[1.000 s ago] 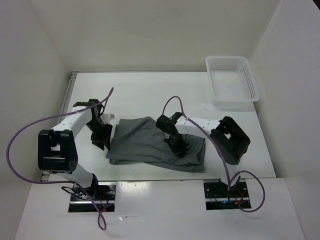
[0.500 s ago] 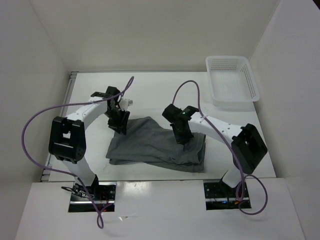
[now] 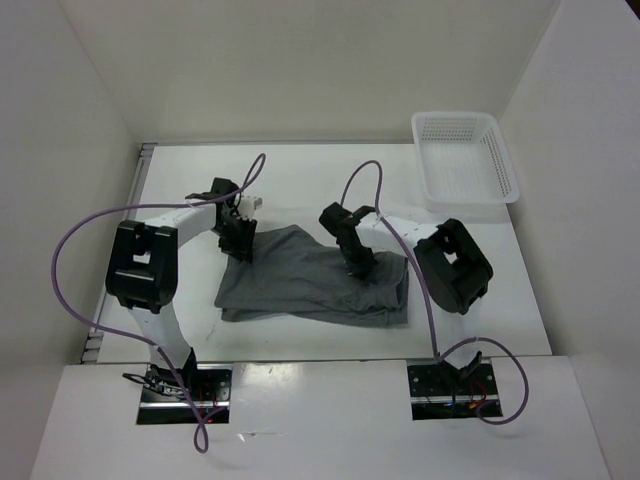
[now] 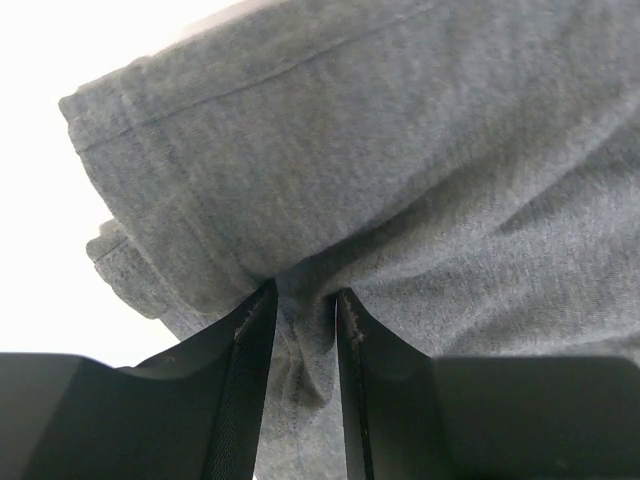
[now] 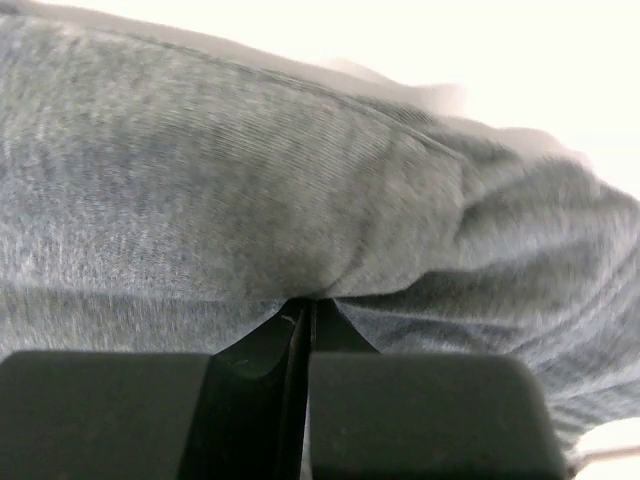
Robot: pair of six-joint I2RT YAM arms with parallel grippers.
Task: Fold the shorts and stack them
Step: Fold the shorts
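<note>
Nearest the arm bases: the shorts (image 3: 315,285), mid-grey and soft, flat on the white tabletop (image 3: 300,190), near and centre. Long axis left to right, with a thicker doubled band at the right end.

Just beyond, at the far left corner of the cloth: the left pincer (image 3: 243,248), parted only narrowly, with a ridge of grey fabric bunched between its fingers (image 4: 250,340). No firm hold on the shorts.

Further right along the same far edge, a little right of centre: the right pincer (image 3: 362,268), closed tight, with cloth puckering into its tips. Judged a thin pinch of the shorts.

Key relation for the coming move: both pincers on the far long edge, and the bulk of the cloth on the near side of each. Probably a slide across the tabletop, away from the arm bases. Neither arm better placed, each at its own half.

Farthest, at the far right corner and well apart from the cloth: a white perforated basket (image 3: 505,170).

Hard to make out: waistband and drawstring, not identifiable. Number of layers in either pinch, impossible to tell. Right wrist view soft and blurred, with the tabletop washed out to white.
</note>
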